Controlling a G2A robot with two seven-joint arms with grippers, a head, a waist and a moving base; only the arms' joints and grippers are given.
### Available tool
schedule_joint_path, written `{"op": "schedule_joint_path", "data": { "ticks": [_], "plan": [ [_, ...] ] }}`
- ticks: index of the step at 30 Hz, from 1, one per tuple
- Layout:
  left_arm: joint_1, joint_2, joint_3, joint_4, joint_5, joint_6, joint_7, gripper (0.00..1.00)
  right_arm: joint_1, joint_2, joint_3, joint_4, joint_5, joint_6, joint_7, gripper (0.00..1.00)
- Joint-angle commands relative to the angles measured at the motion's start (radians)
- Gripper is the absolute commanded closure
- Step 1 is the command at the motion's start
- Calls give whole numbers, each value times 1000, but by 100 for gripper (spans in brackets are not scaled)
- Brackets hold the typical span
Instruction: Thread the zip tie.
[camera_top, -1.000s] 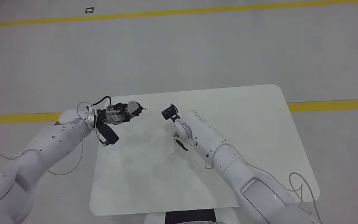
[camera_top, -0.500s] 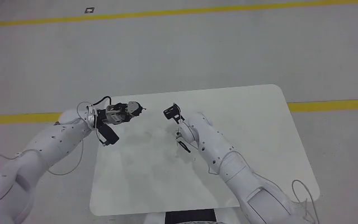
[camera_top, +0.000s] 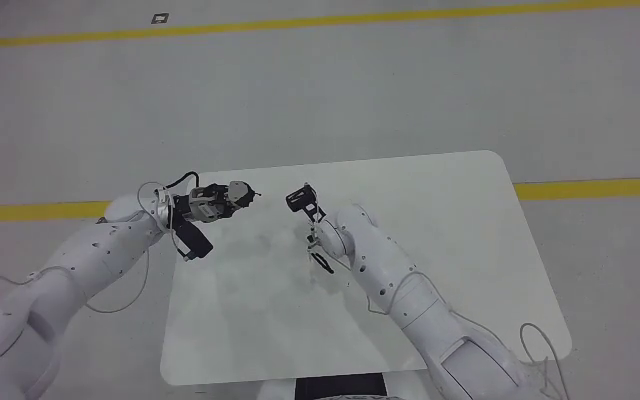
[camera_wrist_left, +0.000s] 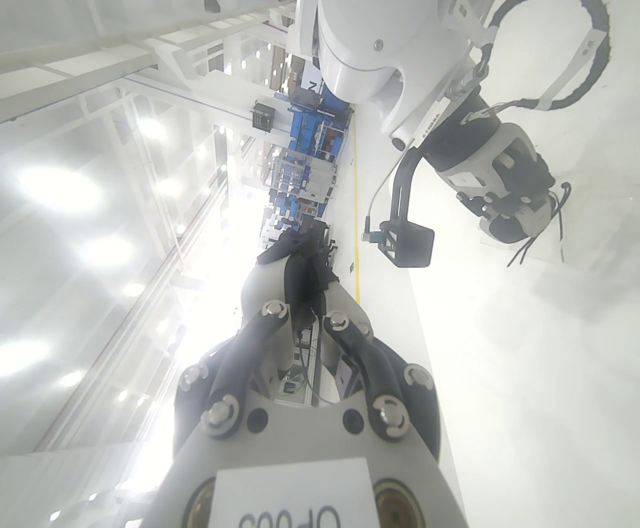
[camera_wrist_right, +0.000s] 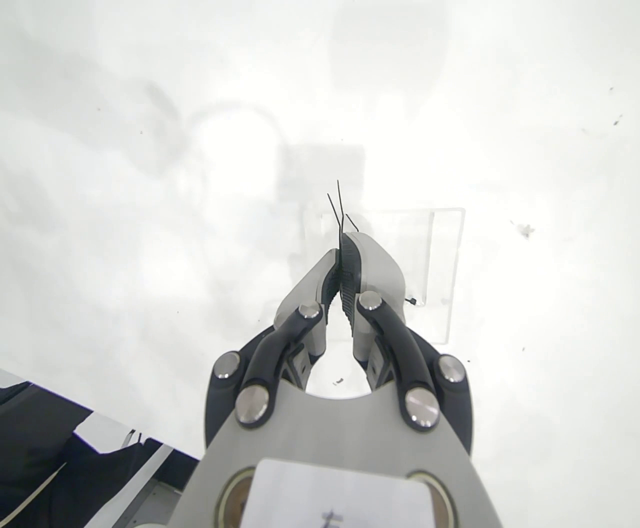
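Clear tray (camera_wrist_right: 445, 250) lies below right claw (camera_wrist_right: 345, 246) pinching zip tie strands (camera_wrist_right: 339, 200).

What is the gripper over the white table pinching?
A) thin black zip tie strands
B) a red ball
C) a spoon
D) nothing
A: the right gripper is shut on thin black zip tie strands, whose tips poke out past its fingertips.

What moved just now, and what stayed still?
The right gripper slid a little away from the left gripper, then back toward it, its fingers still shut on the thin zip tie. The left gripper stayed put above the table, shut on a black bundle.
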Motion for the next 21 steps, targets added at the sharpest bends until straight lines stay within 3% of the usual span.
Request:
{"op": "schedule_joint_path", "data": {
  "ticks": [1, 3, 11, 21],
  "plan": [
    [0, 0, 0, 0, 0, 0, 0, 100, -1, -1, -3, 2, 7, -2, -1, 100],
    [0, 0, 0, 0, 0, 0, 0, 100, 1, -2, -8, 12, 10, -2, 1, 89],
    [0, 0, 0, 0, 0, 0, 0, 100, 27, -8, -19, 62, 32, 1, -1, 76],
    [0, 0, 0, 0, 0, 0, 0, 100, 41, -9, -20, 82, 35, 12, 4, 80]
  ]
}}
